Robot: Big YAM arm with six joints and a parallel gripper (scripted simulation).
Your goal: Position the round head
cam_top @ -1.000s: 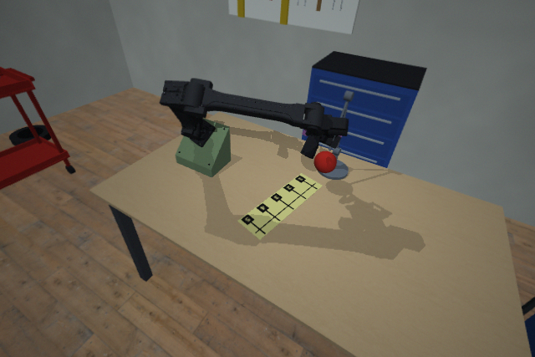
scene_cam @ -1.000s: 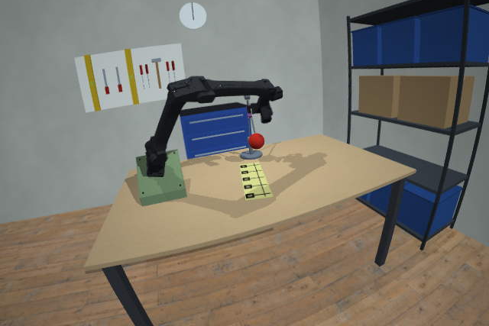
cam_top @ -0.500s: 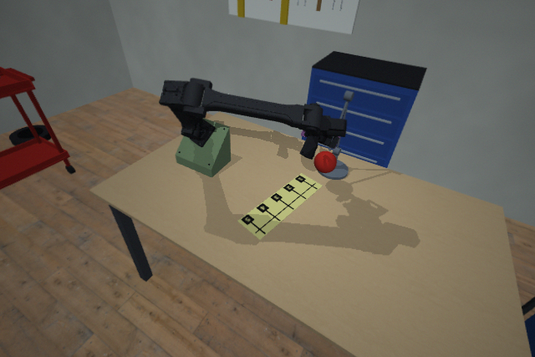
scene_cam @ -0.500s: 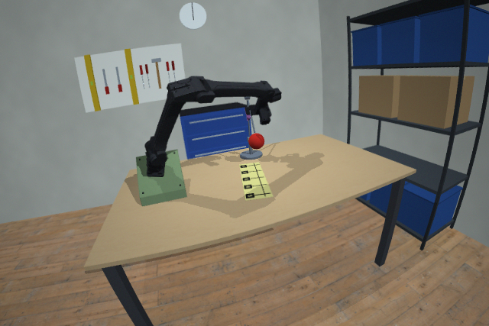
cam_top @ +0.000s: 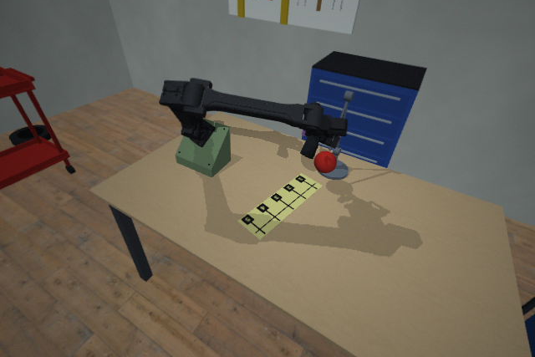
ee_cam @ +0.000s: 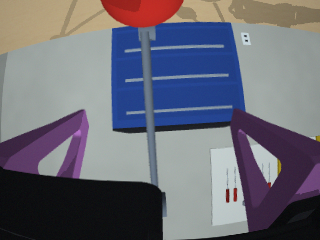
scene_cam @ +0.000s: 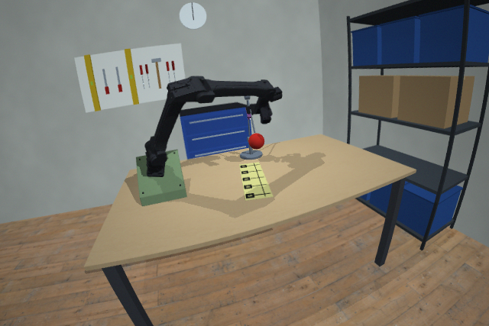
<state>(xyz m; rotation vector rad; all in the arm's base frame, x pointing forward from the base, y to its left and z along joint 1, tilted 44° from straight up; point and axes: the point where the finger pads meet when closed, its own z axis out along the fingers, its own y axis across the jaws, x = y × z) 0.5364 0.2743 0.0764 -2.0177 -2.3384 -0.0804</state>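
Hanging above the bench (cam_top: 431,223) (scene_cam: 299,196), the lamp's round red head (cam_top: 325,161) (scene_cam: 256,140) (ee_cam: 143,10) sits close to its grey foot (cam_top: 334,170) (scene_cam: 250,154), off the far end of the yellow strip (cam_top: 281,205) (scene_cam: 252,174). The gripper (ee_cam: 159,117) stands wide open with nothing gripped, its purple fingers on either side of the thin lamp arm (ee_cam: 149,115) in the wrist view.

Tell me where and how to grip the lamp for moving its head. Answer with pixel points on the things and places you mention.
Probably best: the slim straight rod just above the red head (cam_top: 325,161) (scene_cam: 256,140) (ee_cam: 142,10). Come from above, open fingers on either side; the rod runs up steeply from the head and is far narrower than the round ball.
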